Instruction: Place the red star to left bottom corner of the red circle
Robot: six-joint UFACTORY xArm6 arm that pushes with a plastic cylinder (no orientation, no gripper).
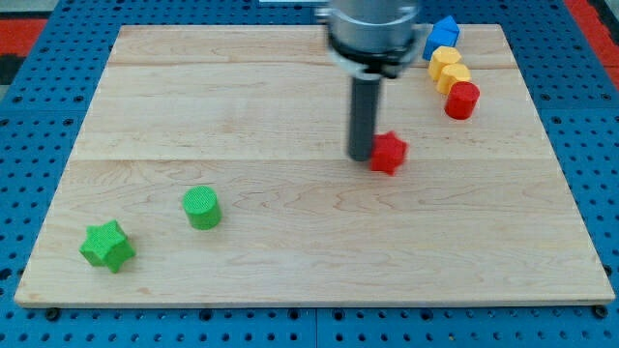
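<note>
1. Several blocks are sitting on the wooden board [309, 242], which is lying on a blue pegboard surface [29, 97]; nothing is acting as a container, and every block is resting directly on the wood.
2. My tip [363, 155] is standing just left of the red star [389, 153], touching or nearly touching its left side; being a plain rod, it is neither spreading nor pinching anything.
3. The red star is lying near the board's middle, below and to the left of the red circle [461, 100], with a clear gap between them.
4. The red circle is ending a diagonal row at the view's top right, with a yellow block [448, 68] touching it and a blue block [441, 37] above, close to the top edge.
5. A green cylinder [202, 207] and a green star [106, 246] are sitting at the bottom left, the star near the left edge.
6. Bare wood is stretching across the bottom right and the upper left.
</note>
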